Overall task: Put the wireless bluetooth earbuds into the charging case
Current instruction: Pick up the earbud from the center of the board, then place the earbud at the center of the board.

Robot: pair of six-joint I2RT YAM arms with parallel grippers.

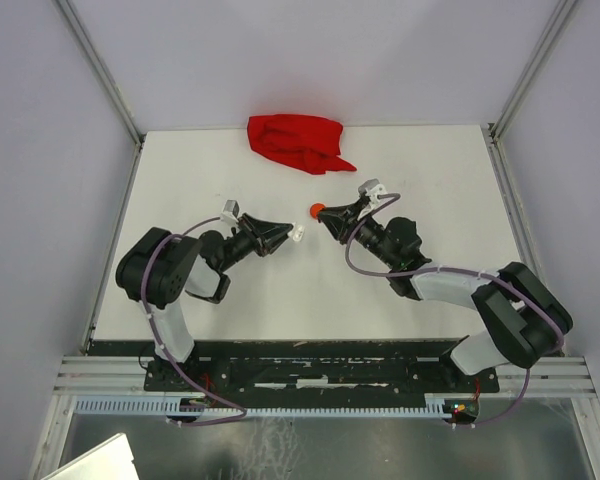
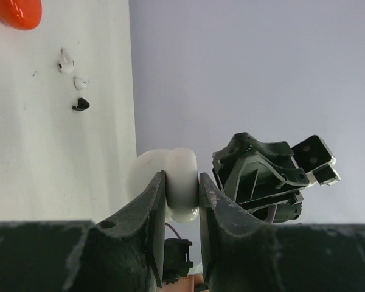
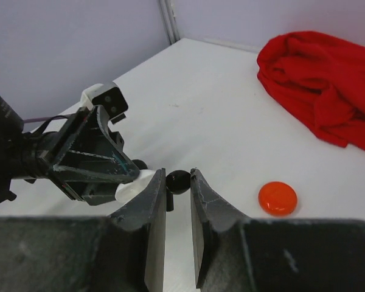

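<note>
The left pincer (image 2: 182,177) is being pressed onto the white case (image 2: 182,163), which is being held on edge above the table (image 1: 420,180). The right pincer (image 3: 177,174) is being held nearly closed, and a black earbud (image 3: 178,182) is seemingly being pinched at its tips. The case is being presented just left of that earbud, with the pincers tip to tip, near but apart. The right arm is being judged the one to close the gap. Three loose earbuds (image 2: 80,83) are being seen on the table near the orange disc (image 2: 15,12).
</note>
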